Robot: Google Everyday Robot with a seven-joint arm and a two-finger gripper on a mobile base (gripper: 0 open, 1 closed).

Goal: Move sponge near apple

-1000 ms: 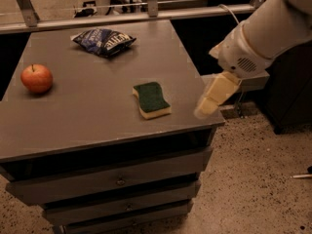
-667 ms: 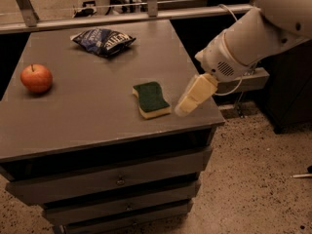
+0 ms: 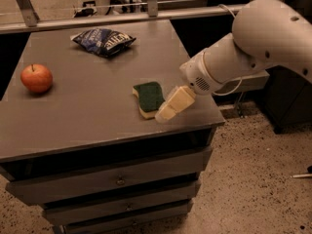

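Note:
The sponge [image 3: 148, 98], dark green on top with a pale yellow base, lies flat on the grey cabinet top [image 3: 92, 106] near its right front corner. The red-orange apple [image 3: 36, 78] stands at the left side of the top, far from the sponge. My gripper [image 3: 165, 112], with pale yellow pads, hangs from the white arm [image 3: 253, 48] that reaches in from the right. Its tip is right beside the sponge's right edge, low over the surface.
A dark blue snack bag [image 3: 103, 40] lies at the back of the cabinet top. The cabinet has drawers [image 3: 117, 179] below. A metal rail [image 3: 122, 16] runs behind it. Speckled floor [image 3: 263, 179] lies to the right.
My gripper has moved left across the cabinet's right edge, from beside the corner to right next to the sponge. The sponge and the apple have not moved.

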